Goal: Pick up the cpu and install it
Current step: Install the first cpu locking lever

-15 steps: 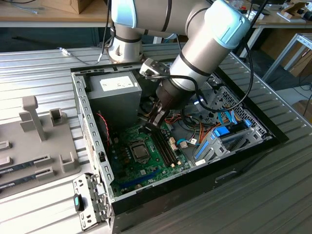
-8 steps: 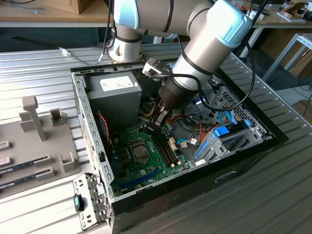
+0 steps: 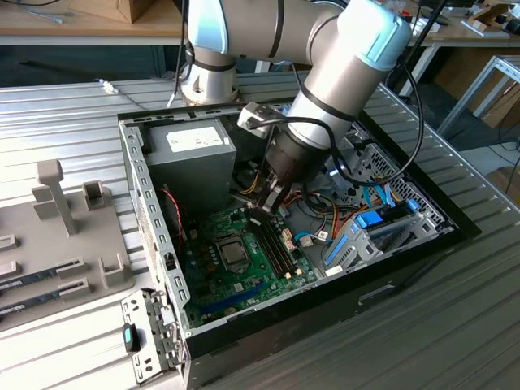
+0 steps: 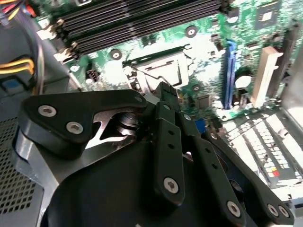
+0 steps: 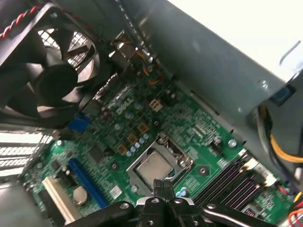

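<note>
- Black jaws, the fingertips pressed together with no gap and nothing between them, show in the first wrist view as the gripper (image 5: 163, 185) hangs over the green motherboard (image 5: 118, 127).
- Just beyond those closed tips lies the cpu (image 5: 154, 168), its silvery top plate facing up, seated flat in the socket (image 5: 182, 158) with the metal frame around it; tips and chip look very near, though contact cannot be confirmed.
- The chip is square, so no long axis matters; its edges run in line with the socket frame and parallel to the memory slots (image 5: 227, 179) beside it.
- In the second wrist view the gripper (image 4: 163, 90) points down at the same socket (image 4: 158, 66), which sits straight ahead of the tips.
- In the exterior view the gripper (image 3: 264, 213) hangs inside the open computer case (image 3: 150, 203), and the cpu (image 3: 233, 255) lies below it and a little toward the exterior view's left.
- Outward stand the grey power supply (image 3: 188, 154), the dark fan (image 5: 52, 71), and a grey holder tray (image 3: 65, 236) on the metal bench (image 3: 73, 106).
- As a judgement, the chip appears already placed in its socket.
</note>
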